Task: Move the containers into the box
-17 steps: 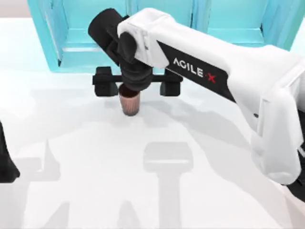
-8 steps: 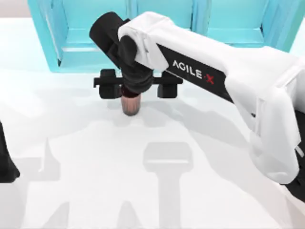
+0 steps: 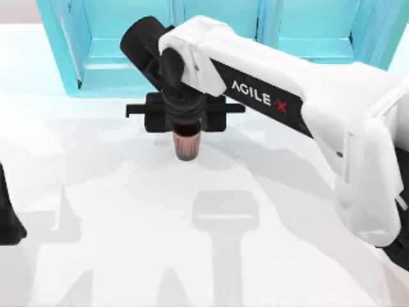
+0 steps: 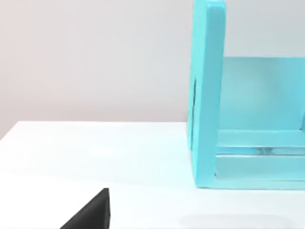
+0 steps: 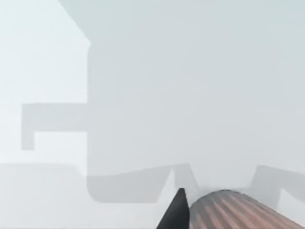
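Right arm: reaching in from the top view's right across the table [image 3: 115,211], ending in front of the turquoise shelf [image 3: 108,45]; the right gripper [image 3: 185,125] is pointing down over a cup

Right gripper: its black fingers are drawn in close on either side of the cup [image 3: 186,147], pinching its upper part; I am judging it as holding the cup rather than hovering round it

Cup: one ribbed copper-brown cup, upright, hanging just below the gripper near the back middle of the table, just in front of the shelf; in the right wrist view its ribbed side [image 5: 238,212] is sitting right beside one dark finger [image 5: 175,212]; whether its base is touching the table I cannot tell

Left arm: resting at the top view's left edge, a dark part [image 3: 7,217] showing there; whether its fingers are apart or together I cannot tell; its wrist view is looking along the table toward the shelf's side wall [image 4: 207,95]

Step in hand: the grasp on the first cup looks made, so this is the start of the carry

Next move: raising the cup well off the table, keeping it upright, then bringing it over the box and lowering it inside before letting go; the grip is high on a tapered body, so a slip is the thing to watch
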